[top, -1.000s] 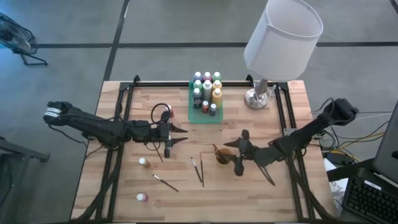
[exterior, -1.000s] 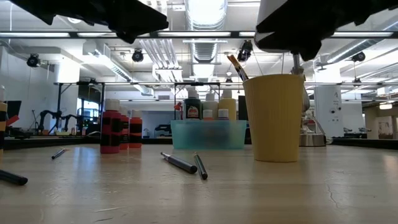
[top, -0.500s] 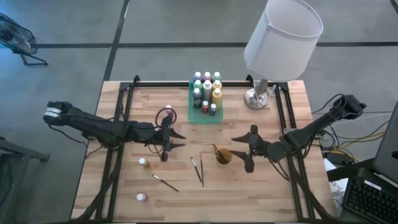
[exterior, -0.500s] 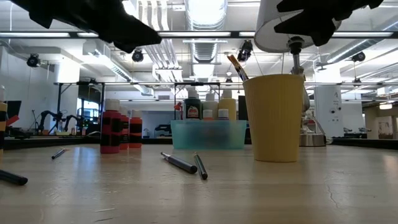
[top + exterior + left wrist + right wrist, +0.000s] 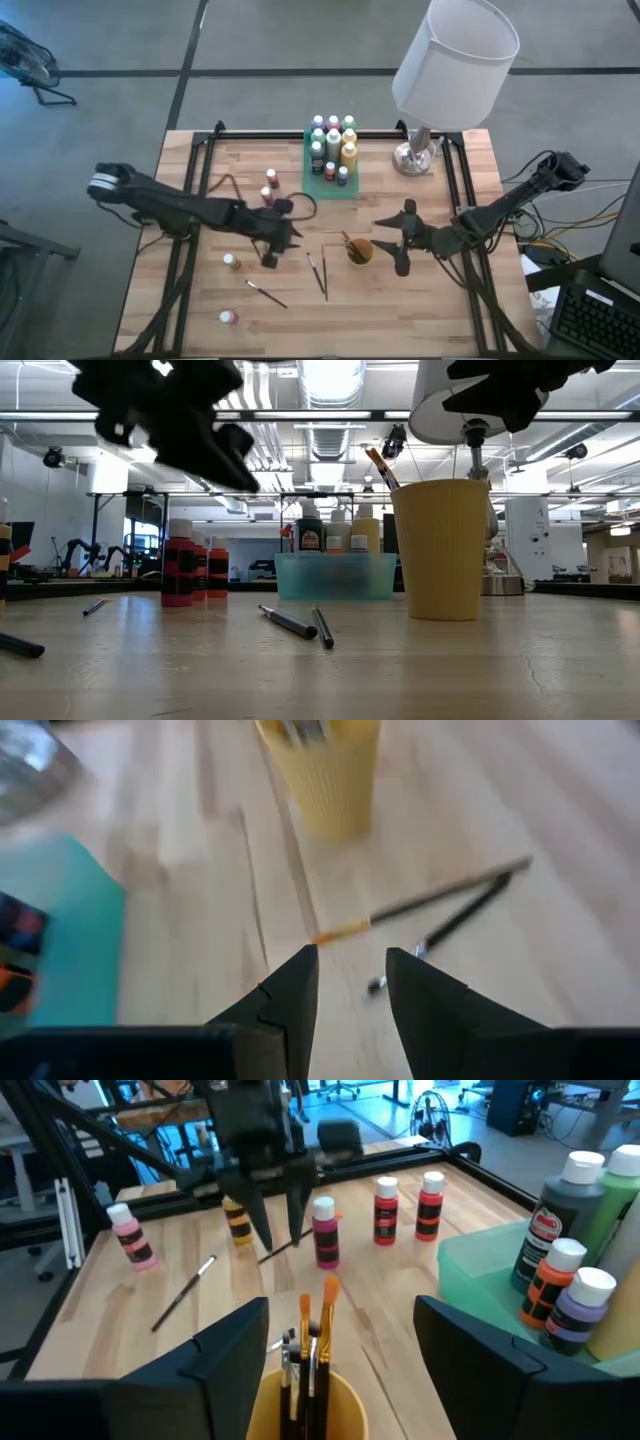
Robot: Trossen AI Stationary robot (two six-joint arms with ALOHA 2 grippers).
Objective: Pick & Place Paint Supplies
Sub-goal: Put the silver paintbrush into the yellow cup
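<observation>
Several paint bottles stand in the green tray [image 5: 330,168] at the table's far side. Loose bottles stand on the wood: two red [image 5: 268,187], a yellow one [image 5: 230,262] and two pink ones [image 5: 230,317]. Two thin brushes [image 5: 317,270] lie side by side and a third [image 5: 266,294] lies nearer the left. More brushes [image 5: 305,1335] stand in the orange-yellow cup [image 5: 357,251]. My left gripper [image 5: 288,234] hovers open just left of the brush pair [image 5: 440,905]. My right gripper [image 5: 387,243] is open, right of the cup, its fingers spread wide of the cup's rim in the right wrist view.
A lamp with a white shade [image 5: 455,62] stands on its metal base [image 5: 413,158] at the far right corner. Black frame rails [image 5: 190,200] run along both table sides. A loose cable [image 5: 300,205] trails from the left arm. Bare wood lies along the near edge.
My left gripper has moved slightly toward the near edge, coming down closer to the two brushes, and the two red bottles now show clear of the arm. My right gripper drew back rightward and upward from the cup, then kept still.
</observation>
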